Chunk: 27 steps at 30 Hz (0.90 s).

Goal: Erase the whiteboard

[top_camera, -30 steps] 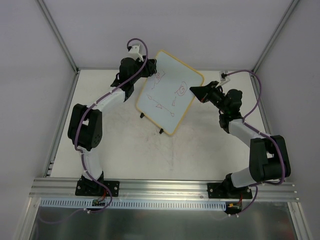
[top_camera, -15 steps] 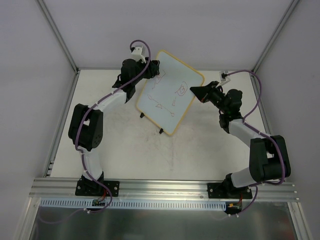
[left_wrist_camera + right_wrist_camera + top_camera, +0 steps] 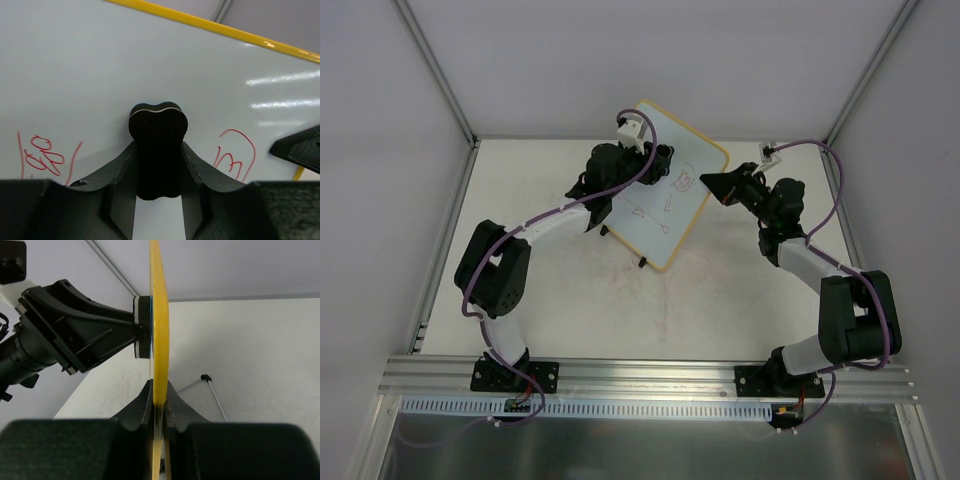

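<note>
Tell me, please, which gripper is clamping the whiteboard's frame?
The right gripper pinches the whiteboard's yellow edge; the left gripper instead presses a black eraser against its face.

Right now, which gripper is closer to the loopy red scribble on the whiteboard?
Left. The left gripper holds its eraser against the whiteboard beside that scribble; the right gripper clamps the board's opposite edge.

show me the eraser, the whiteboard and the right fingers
eraser (image 3: 158, 145): left wrist view, middle of the black block
whiteboard (image 3: 100, 65): left wrist view, bare white face above the eraser
right fingers (image 3: 140, 407): right wrist view, surface of the finger left of the board's yellow edge
</note>
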Each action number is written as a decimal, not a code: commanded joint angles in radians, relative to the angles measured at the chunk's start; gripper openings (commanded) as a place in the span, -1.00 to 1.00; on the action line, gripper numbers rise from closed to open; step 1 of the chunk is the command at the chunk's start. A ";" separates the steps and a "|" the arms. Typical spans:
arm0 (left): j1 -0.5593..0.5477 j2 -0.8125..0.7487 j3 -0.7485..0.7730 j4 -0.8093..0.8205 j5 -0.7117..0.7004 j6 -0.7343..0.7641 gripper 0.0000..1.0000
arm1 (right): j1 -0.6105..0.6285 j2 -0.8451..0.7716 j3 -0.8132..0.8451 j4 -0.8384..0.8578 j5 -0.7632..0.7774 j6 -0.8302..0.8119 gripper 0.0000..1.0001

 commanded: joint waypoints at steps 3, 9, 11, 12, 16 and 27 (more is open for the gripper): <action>-0.042 -0.050 -0.043 0.047 -0.023 0.021 -1.00 | 0.022 -0.015 0.024 0.024 -0.047 -0.114 -1.00; -0.026 -0.034 -0.032 0.043 -0.079 0.035 -1.00 | 0.022 -0.016 0.023 0.024 -0.048 -0.113 -1.00; -0.007 -0.024 -0.017 0.037 -0.071 0.006 -1.00 | 0.022 -0.018 0.021 0.026 -0.048 -0.113 -1.00; 0.007 -0.009 -0.009 0.024 -0.051 -0.009 -1.00 | 0.022 -0.018 0.023 0.024 -0.048 -0.113 -1.00; 0.080 0.026 0.001 0.018 -0.008 -0.083 -1.00 | 0.022 -0.021 0.020 0.026 -0.048 -0.113 -1.00; 0.177 0.069 -0.022 -0.020 -0.059 -0.187 -1.00 | 0.020 -0.024 0.021 0.024 -0.048 -0.111 -1.00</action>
